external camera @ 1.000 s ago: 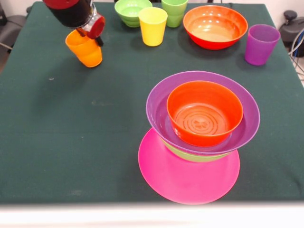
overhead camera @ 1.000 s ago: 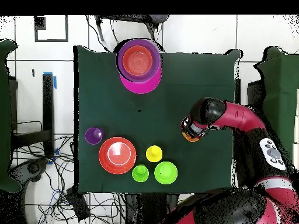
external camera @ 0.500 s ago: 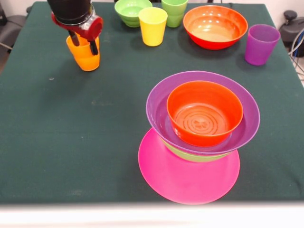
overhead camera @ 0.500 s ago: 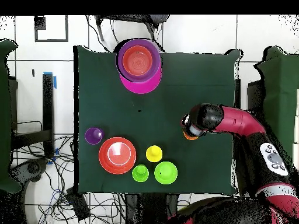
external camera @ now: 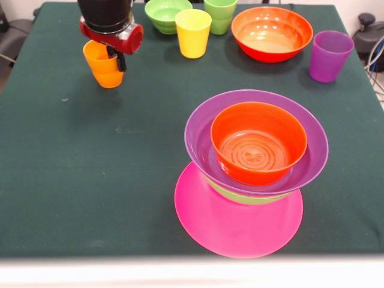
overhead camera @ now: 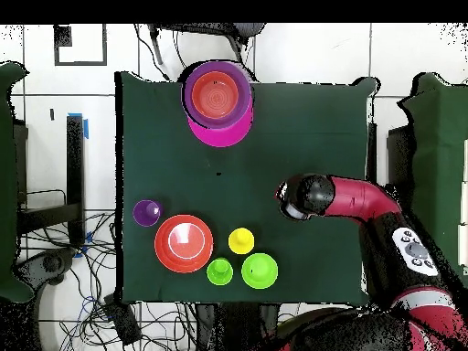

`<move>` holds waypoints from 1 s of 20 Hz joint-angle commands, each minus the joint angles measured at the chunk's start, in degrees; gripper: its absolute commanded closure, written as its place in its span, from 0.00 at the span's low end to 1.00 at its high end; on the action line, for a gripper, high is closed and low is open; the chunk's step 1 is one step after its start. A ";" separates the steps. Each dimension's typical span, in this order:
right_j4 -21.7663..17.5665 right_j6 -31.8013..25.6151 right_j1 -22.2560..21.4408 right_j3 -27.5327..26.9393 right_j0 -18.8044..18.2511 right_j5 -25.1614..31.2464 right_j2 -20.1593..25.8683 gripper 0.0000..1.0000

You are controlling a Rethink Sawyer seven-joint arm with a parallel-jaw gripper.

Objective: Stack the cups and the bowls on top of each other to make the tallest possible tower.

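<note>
One orange cup (external camera: 102, 63) stands on the table, clamped by its rim in the jaws of the gripper (external camera: 114, 57) near the bench's (external camera: 90, 168) far-left corner in the front view, while the tower (external camera: 255, 168) stands near the near edge, right of centre.

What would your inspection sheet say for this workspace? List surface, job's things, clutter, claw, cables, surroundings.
Surface: dark green cloth over the table.
Job's things: tower has pink base, light green bowl, purple bowl, orange-red bowl on top. Yellow cup, purple cup, green cup, green bowl and orange-red bowl stand loose.
Clutter: nothing seen.
Claw: claw shut on the orange cup.
Cables: tangle on the floor.
Surroundings: white tiled floor.
</note>
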 commanded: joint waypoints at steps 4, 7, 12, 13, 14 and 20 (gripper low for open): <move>-4.82 5.75 1.41 5.44 6.20 -12.64 -3.26 1.00; -3.49 5.45 1.07 5.60 7.22 -12.17 -4.37 1.00; -0.70 4.66 -0.46 5.64 8.06 -9.86 -5.82 1.00; -0.17 4.15 -1.21 5.86 8.08 -9.20 -5.66 1.00; 0.27 3.19 -1.72 5.87 7.68 -8.47 -5.15 1.00; 4.11 -1.27 -10.82 7.38 8.24 -1.15 -2.01 1.00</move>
